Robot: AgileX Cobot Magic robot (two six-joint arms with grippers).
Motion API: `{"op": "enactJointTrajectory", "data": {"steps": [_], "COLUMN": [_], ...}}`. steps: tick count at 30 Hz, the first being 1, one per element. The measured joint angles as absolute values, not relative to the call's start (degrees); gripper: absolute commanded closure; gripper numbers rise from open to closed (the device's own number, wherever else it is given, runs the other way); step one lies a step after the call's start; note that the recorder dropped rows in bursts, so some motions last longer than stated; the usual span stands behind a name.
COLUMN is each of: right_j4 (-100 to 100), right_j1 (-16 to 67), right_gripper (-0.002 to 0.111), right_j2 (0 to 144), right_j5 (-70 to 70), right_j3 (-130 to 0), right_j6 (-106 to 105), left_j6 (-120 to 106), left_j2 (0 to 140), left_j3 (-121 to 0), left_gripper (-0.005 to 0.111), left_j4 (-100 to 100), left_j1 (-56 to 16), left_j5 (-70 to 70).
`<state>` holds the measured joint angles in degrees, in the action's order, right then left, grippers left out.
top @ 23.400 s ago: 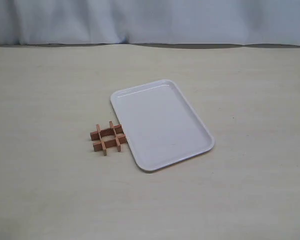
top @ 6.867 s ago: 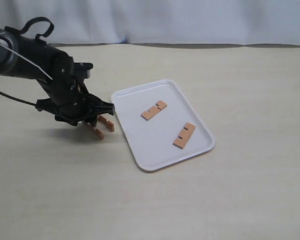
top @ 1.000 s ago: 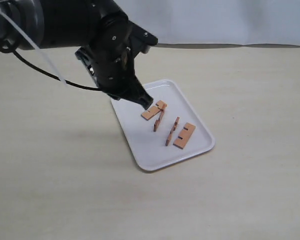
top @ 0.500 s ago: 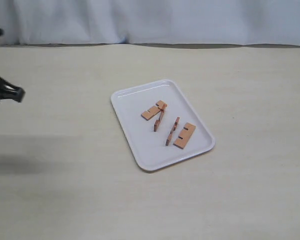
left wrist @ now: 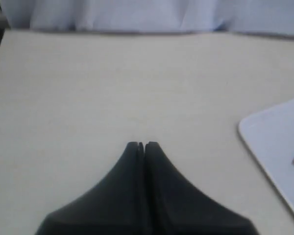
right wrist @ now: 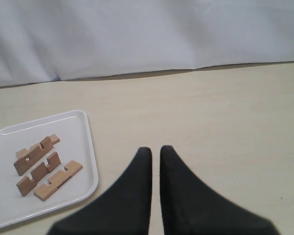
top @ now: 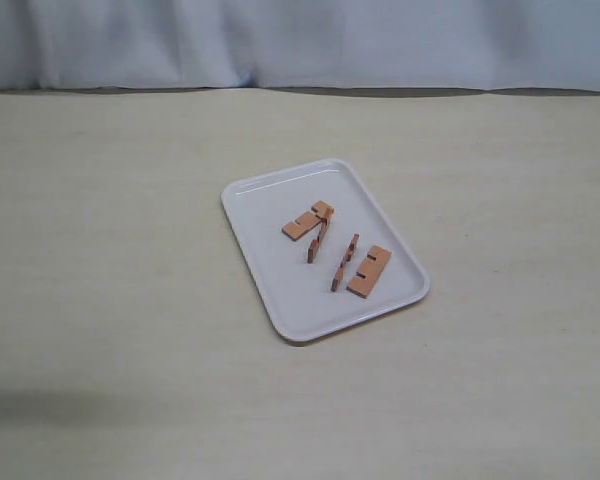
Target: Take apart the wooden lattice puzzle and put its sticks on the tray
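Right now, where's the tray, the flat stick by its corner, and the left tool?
tray [top: 270,250]: exterior view, on its bare floor.
flat stick [top: 369,272]: exterior view, middle of its top face.
left tool [left wrist: 141,144]: left wrist view, between its shut tips.

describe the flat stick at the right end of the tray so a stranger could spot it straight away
On the pale table lies a white tray holding four reddish-brown sticks. In the exterior view, the flat stick you mean is the rightmost, nearest the tray's near right corner. It lies flat with two notches showing, while the neighbour stick stands on edge.
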<state>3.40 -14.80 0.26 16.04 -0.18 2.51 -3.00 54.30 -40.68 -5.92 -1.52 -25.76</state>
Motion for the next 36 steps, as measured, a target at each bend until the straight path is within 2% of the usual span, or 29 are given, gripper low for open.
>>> {"op": "enactJointTrajectory", "data": {"steps": [9, 22, 36], "right_j4": [3.4, 3.4, 3.4], "right_j1": [-14.8, -14.8, -14.8], "right_gripper": [0.102, 0.102, 0.102], "right_j2": [0.26, 0.26, 0.26], "right_j5": [16.04, 16.04, 16.04], "right_j3": [-0.18, -0.18, -0.07], "right_j6": [2.51, 2.51, 2.51], "left_j6": [-4.47, -4.57, -4.46], "left_j2": [30.47, 1.71, 0.18], "left_j3": [-31.35, -27.62, -25.74], "left_gripper": [0.107, 0.107, 0.107], "left_j4": [-3.47, -1.93, -12.87], "left_j1": [-8.66, -9.56, -9.56], "left_j5": [-12.97, -12.95, -16.49]}}
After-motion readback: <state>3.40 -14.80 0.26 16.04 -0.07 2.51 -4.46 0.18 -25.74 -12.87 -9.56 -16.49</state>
